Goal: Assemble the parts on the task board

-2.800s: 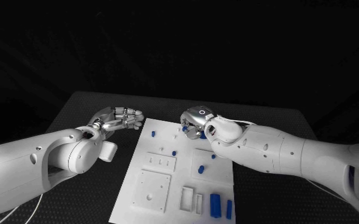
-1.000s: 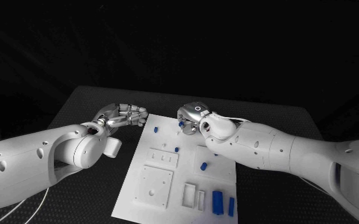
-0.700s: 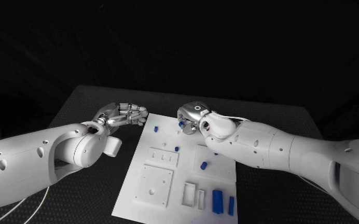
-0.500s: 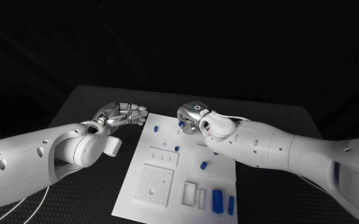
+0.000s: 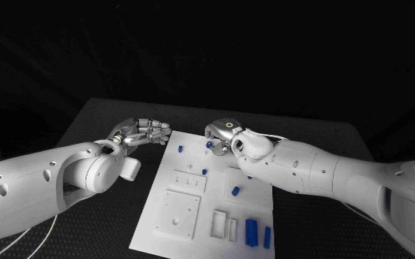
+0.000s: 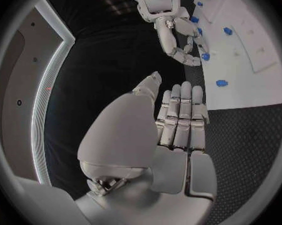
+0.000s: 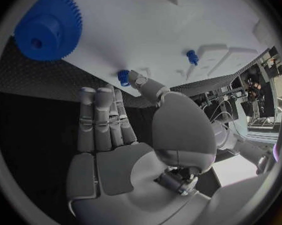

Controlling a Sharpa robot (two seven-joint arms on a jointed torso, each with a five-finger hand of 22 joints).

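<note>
A white task board (image 5: 186,211) lies in the middle of a black table (image 5: 104,121), with small blue parts (image 5: 250,232) scattered across it, two long ones near its front edge. The robot's right hand (image 5: 221,136) hangs over the board's far edge, fingers held straight and close together with the thumb tip beside a small blue peg (image 7: 123,77) at the board's rim; whether it grips the peg cannot be told. The left hand (image 5: 141,133) hovers just off the board's far left corner, fingers loosely curled and holding nothing.
</note>
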